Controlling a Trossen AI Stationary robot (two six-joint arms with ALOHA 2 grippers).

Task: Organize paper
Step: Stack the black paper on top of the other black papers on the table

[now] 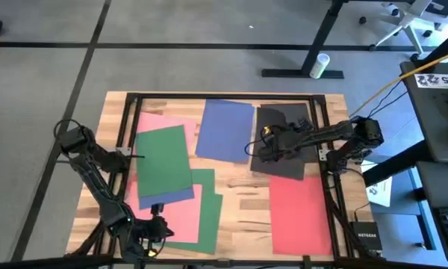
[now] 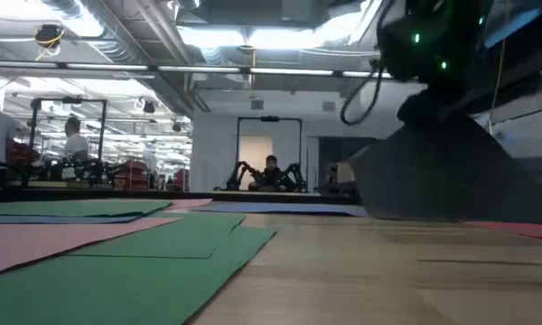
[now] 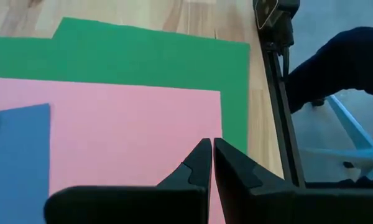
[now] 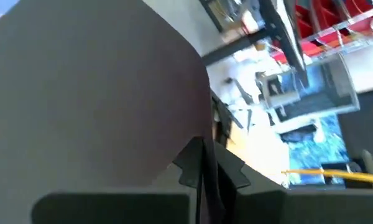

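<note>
Green paper (image 2: 126,271) lies on the wooden table (image 2: 388,280); right claw (image 1: 267,142) pinches black paper (image 1: 287,149), left claw (image 3: 210,163) closed.

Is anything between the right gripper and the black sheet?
No. The right gripper is already shut on the black sheet, lifting its edge. The left gripper waits, shut, over the pink sheet.

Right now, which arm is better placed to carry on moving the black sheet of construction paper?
The right. Its gripper is over the black construction-paper sheet with the jaws shut on its lifted edge. The left gripper waits shut at the near edge, over the pink sheet.
</note>
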